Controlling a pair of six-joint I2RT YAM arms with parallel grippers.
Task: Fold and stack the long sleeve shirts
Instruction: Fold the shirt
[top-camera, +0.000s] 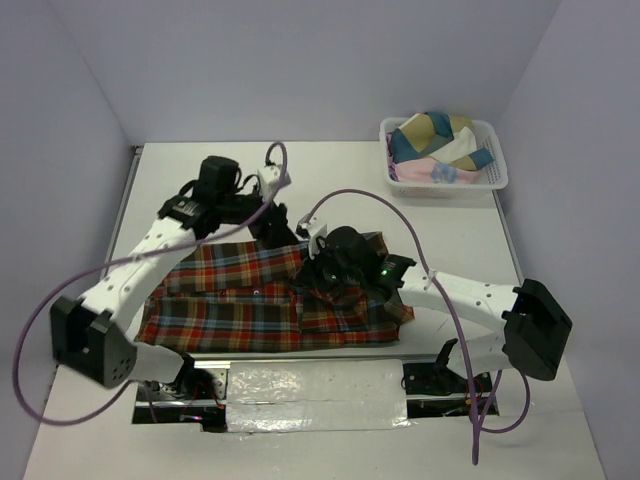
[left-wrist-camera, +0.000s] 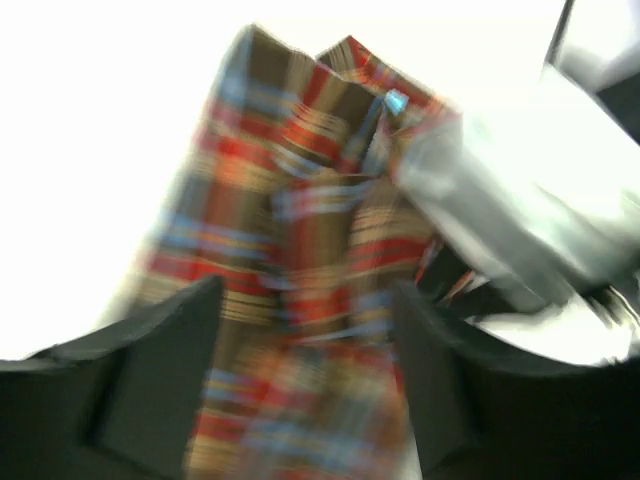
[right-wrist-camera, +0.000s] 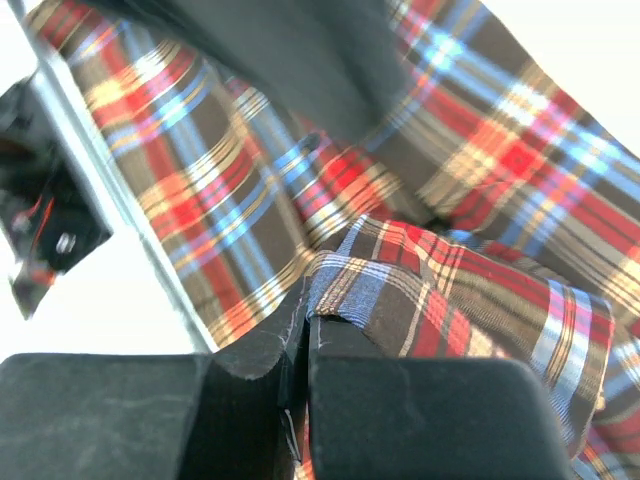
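A red-orange, brown and blue plaid long sleeve shirt lies spread across the near middle of the table. My right gripper is over the shirt's right part. In the right wrist view its jaws are shut on a raised fold of the plaid cloth. My left gripper is at the shirt's far edge. In the blurred left wrist view its fingers stand wide apart, with plaid cloth lying between and beyond them, not pinched.
A white slotted basket with several bunched cloths stands at the back right. A shiny strip runs along the table's near edge between the arm bases. Purple cables loop above both arms.
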